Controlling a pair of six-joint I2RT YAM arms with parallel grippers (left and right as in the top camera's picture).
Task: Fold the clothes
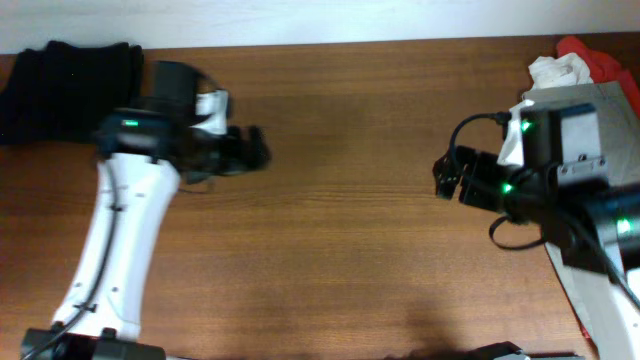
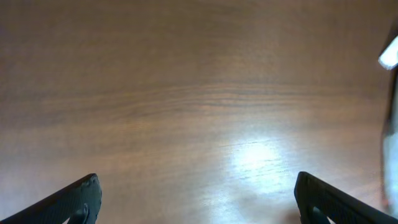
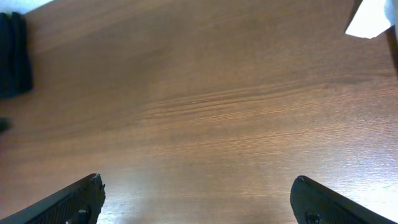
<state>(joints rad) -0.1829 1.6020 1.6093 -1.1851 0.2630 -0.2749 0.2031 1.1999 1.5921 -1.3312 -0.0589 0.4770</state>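
Overhead: black clothes (image 1: pixel 65 85) piled at table's (image 1: pixel 350 250) top-left corner, just behind L arm (image 1: pixel 115 260). White cloth (image 1: pixel 558 70) + red cloth (image 1: pixel 605 58) heaped at top-right corner, by R arm (image 1: pixel 590 200). L gripper (image 1: pixel 250 150) and R gripper (image 1: pixel 445 178) hang over bare wood, well apart, nothing in either; jaw gap can't be read from here.

L wrist: fingers (image 2: pixel 78 202) spread wide at both bottom corners, only wood btwn them.

R wrist: fingers (image 3: pixel 78 199) spread wide too, empty. Black clothes at left edge, white cloth scrap at top right, both well away from the tips.
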